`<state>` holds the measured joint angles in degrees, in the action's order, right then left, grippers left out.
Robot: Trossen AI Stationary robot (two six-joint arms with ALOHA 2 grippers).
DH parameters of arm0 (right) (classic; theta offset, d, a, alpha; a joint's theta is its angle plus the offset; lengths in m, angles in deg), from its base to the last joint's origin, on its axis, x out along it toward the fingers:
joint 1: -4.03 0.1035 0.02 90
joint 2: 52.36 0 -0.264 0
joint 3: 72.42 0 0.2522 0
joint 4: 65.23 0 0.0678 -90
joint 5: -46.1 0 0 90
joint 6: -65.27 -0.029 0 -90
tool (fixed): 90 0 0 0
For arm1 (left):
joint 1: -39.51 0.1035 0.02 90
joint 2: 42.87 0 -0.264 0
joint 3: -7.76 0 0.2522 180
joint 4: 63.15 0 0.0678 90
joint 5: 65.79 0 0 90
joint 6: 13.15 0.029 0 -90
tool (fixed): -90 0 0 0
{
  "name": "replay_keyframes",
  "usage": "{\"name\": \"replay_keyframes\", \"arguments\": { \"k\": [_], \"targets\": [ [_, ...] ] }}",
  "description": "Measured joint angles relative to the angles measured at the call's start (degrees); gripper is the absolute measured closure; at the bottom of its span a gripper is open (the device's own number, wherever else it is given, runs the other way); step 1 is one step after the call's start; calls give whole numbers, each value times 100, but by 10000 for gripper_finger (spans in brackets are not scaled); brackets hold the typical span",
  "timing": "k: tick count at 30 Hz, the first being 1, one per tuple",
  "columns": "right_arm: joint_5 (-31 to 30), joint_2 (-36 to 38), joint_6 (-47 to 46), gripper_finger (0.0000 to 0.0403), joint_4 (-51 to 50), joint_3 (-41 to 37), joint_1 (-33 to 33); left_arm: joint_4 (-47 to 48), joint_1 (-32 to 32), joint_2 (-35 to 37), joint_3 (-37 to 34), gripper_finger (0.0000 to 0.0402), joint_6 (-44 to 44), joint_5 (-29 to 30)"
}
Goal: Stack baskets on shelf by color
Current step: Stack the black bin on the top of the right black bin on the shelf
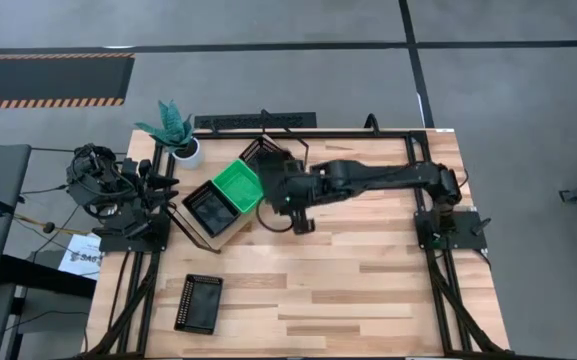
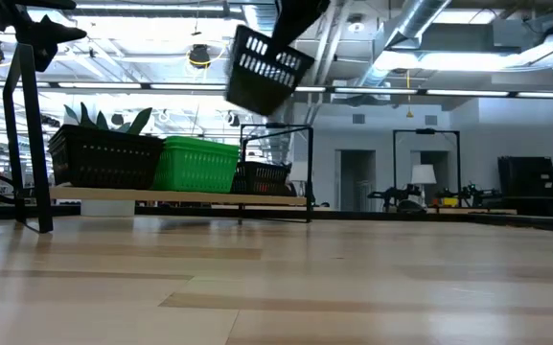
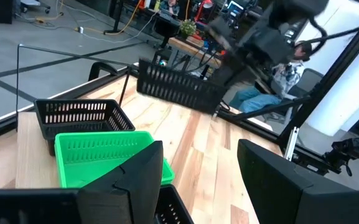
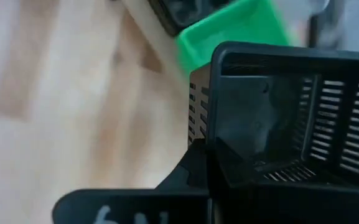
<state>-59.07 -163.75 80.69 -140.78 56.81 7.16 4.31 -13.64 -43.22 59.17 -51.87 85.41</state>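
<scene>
My right gripper (image 2: pixel 300 21) is shut on a black mesh basket (image 2: pixel 266 69), high above the table near the shelf's right end. The basket also shows in the left wrist view (image 3: pixel 179 88) and the right wrist view (image 4: pixel 285 118). The light-wood shelf (image 2: pixel 180 199) carries a black basket (image 2: pixel 103 158), a green basket (image 2: pixel 195 164) and another black basket (image 2: pixel 263 177), each resting on its bottom. One more black basket (image 1: pixel 198 302) lies on the table near the front left. My left gripper (image 3: pixel 207 186) is open and empty at the table's left side. My right gripper holds the black basket by one wall at its rim (image 4: pixel 213 99), near an upper corner (image 2: pixel 290 46). The fingers come from above. The basket hangs tilted below the gripper, lifted clear of the shelf and the table.
A potted green plant (image 1: pixel 173 130) stands at the far left by the shelf. The shelf's black wire frame (image 2: pixel 276 172) rises at its right end. Bare tabletop (image 1: pixel 368 280) stretches across the middle and right.
</scene>
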Motion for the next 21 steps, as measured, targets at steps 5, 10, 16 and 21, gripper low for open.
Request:
{"name": "replay_keyframes", "arguments": {
  "k": [5, 10, 16, 21],
  "targets": [
    [-432, -2, 2396, 400, 189, 44, -274, 0, -1, 1, 0, 203, -9, 1],
    [-444, -173, 3448, 400, 135, 2, -670, 1, -1, 1, 0, 203, -13, 1],
    [-390, -451, 3724, 400, 174, -228, -1124, 0, 0, 1, 0, 203, -11, 3],
    [-237, -529, 4319, 400, 380, -340, -1364, 0, -1, 0, 0, 203, -11, 22]
  ]
}}
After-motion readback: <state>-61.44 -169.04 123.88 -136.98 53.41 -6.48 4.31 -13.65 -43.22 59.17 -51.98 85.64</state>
